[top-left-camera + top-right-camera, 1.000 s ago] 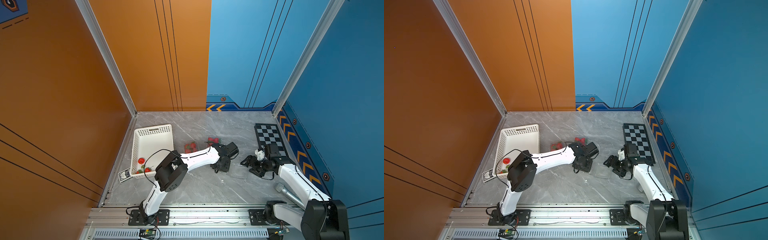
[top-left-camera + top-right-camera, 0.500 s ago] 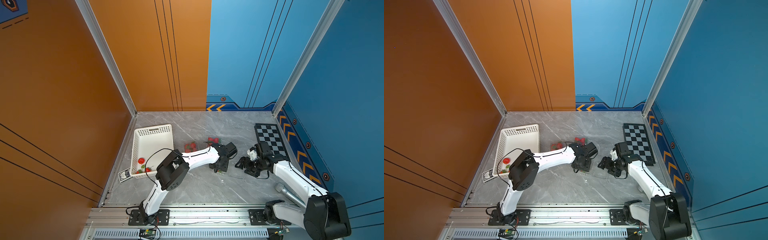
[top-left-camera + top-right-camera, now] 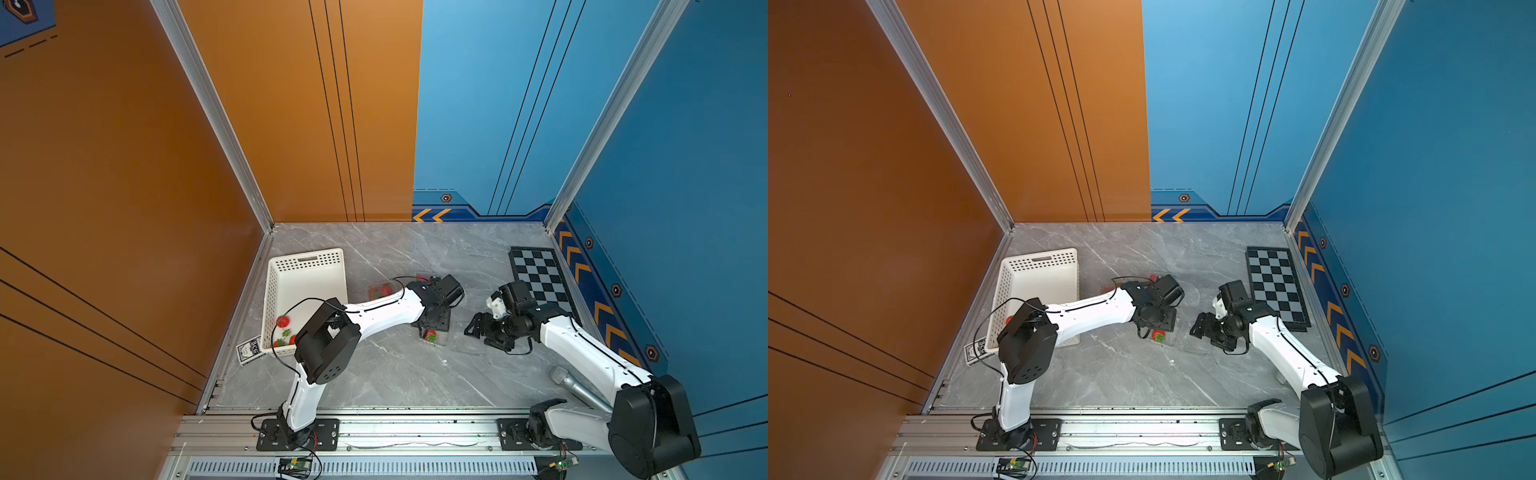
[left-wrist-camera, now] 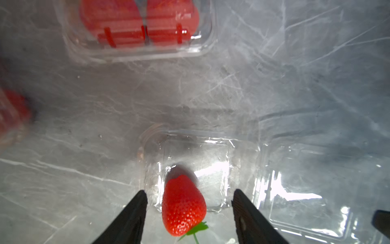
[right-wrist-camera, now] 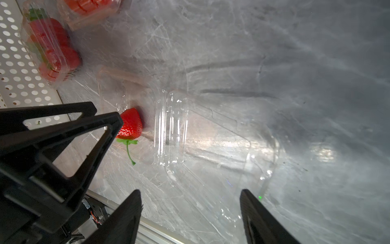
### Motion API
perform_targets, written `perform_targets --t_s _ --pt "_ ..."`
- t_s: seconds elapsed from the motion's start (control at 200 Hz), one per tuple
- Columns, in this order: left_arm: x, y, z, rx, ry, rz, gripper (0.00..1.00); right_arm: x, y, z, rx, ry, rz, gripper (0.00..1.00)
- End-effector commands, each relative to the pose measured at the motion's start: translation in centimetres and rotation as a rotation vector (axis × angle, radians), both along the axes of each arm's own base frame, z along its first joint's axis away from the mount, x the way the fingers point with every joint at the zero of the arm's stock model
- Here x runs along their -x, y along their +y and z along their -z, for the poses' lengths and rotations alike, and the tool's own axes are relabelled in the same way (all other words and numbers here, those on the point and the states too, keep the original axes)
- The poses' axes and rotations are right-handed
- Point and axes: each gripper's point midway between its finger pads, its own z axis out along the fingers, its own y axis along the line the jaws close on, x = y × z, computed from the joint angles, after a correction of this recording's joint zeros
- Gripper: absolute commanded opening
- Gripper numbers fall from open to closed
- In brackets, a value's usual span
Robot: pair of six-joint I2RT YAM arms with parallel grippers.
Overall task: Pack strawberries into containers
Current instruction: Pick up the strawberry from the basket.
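A strawberry lies in the open container, by the left gripper; the right gripper is spread wide.

Grey marble tabletop with basket, clamshells, chessboard, card deck, microphone

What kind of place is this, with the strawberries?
Probably a robot test booth: two robot arms bolted to a metal rail, orange and blue panel walls, and a checkerboard mat.

in a top view the left arm stretches from the lower middle up toward frame centre, with the left gripper pointing down, its fingers apart and gripping nothing. the right arm reaches in from the lower right, its right gripper likewise spread and empty.
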Motion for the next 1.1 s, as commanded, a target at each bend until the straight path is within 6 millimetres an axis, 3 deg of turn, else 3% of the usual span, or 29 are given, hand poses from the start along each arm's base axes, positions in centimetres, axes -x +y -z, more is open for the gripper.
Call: perform_targets --t_s 0.0,0.19,0.295,0.385,0.475,0.631,0.756,0.881,1.096 --pt "-0.6 0.1 -1.2 0.011 -0.039 -0.012 0.67 -0.2 0.3 -0.2 0.035 0.008 -0.021 0.76" --pt "-1.2 1.2 -3.2 0.016 -0.097 -0.032 0.67 -0.6 1.1 -0.8 0.038 -0.007 -0.039 0.76" --pt "-2.0 3.5 -5.6 0.03 -0.143 -0.071 0.67 -0.7 1.4 -1.2 0.049 -0.017 -0.049 0.76" --pt "-2.5 7.8 -7.4 0.017 -0.156 -0.145 0.67 -0.8 1.6 -1.1 0.065 -0.014 -0.059 0.76" --pt "-2.8 13.6 -8.6 -0.043 -0.146 -0.235 0.67 -1.2 1.7 -1.2 0.099 -0.024 -0.063 0.76" --pt "-1.8 24.5 -8.8 -0.133 -0.08 -0.415 0.67 -2.1 2.2 -2.6 0.171 -0.071 -0.077 0.76" --pt "-0.4 32.1 -8.1 -0.143 -0.045 -0.586 0.68 -3.1 4.1 -4.0 0.178 -0.116 -0.125 0.76" --pt "0.9 36.9 -6.5 -0.163 0.011 -0.703 0.68 -3.9 6.4 -4.3 0.186 -0.124 -0.192 0.76" --pt "1.5 40.5 -2.6 -0.109 0.053 -0.837 0.67 -4.4 11.8 -5.1 0.136 -0.143 -0.339 0.76"
